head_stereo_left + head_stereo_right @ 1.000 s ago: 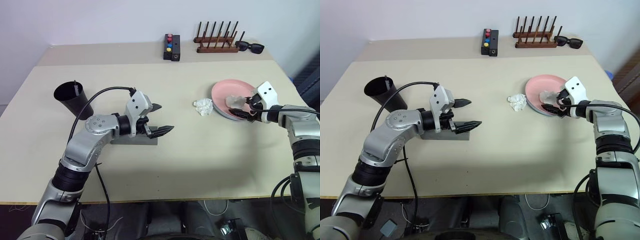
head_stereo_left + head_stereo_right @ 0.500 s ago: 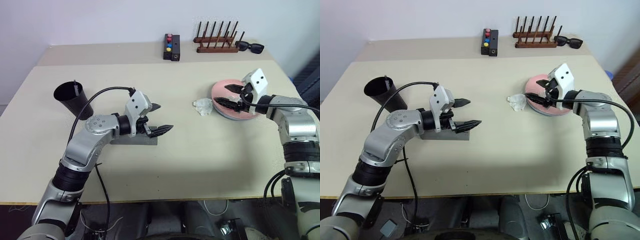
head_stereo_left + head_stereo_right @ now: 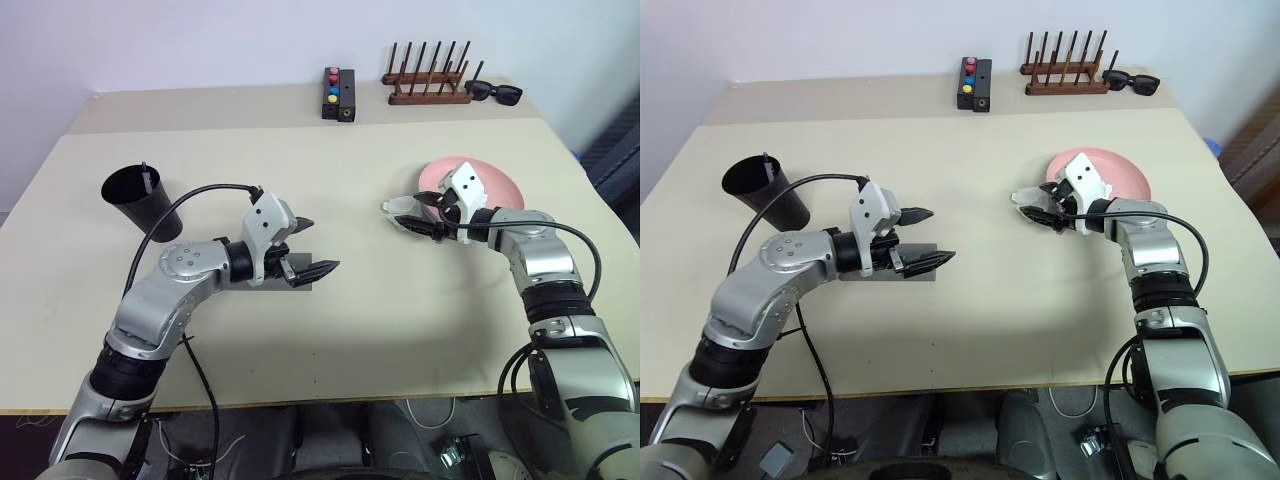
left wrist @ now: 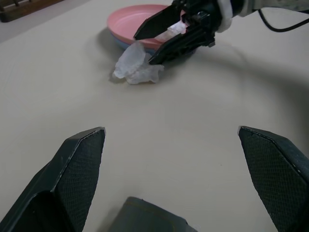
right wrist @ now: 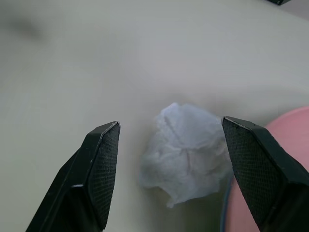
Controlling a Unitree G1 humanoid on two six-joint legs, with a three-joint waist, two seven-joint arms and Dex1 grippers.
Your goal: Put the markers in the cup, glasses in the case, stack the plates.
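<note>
Head views: my right claw (image 3: 418, 218) hangs with fingers apart just at a crumpled white tissue (image 3: 398, 210), which lies on the desk (image 3: 400, 330) touching or just beside the near-left rim of the plates (image 3: 495, 182). The salmon plate sits on top; a blue edge under it shows better from my left wrist, so I judge stacking done. The cup (image 3: 138, 198) stands at the far left of the desk with one marker (image 3: 146, 172) poking above its rim; I can't tell whether the second one is inside. My left claw (image 3: 312, 247) is spread wide, empty, hovering over the grey case (image 3: 296, 283), which looks closed. The glasses are not visible, so I guess they're inside. Black sunglasses (image 3: 494, 94), a wooden rack (image 3: 429, 85) and a button box (image 3: 337, 94) sit at the far edge, not mine to touch.

Left wrist view: both my left fingers (image 4: 72, 179) stand far apart with nothing between them, and the case edge (image 4: 145, 217) lies below. Beyond, the right claw (image 4: 161, 36) sits right at the tissue (image 4: 135, 65), with the pink plate over the blue rim (image 4: 120, 41) behind.

Right wrist view: fingers (image 5: 99, 169) apart, the tissue (image 5: 186, 150) centred between them but not touched, the pink rim (image 5: 285, 145) at the side.

Step in hand, as I judge it: clearing the tissue by the plates. Next move: ease down, close on the wad without nudging the stack.
</note>
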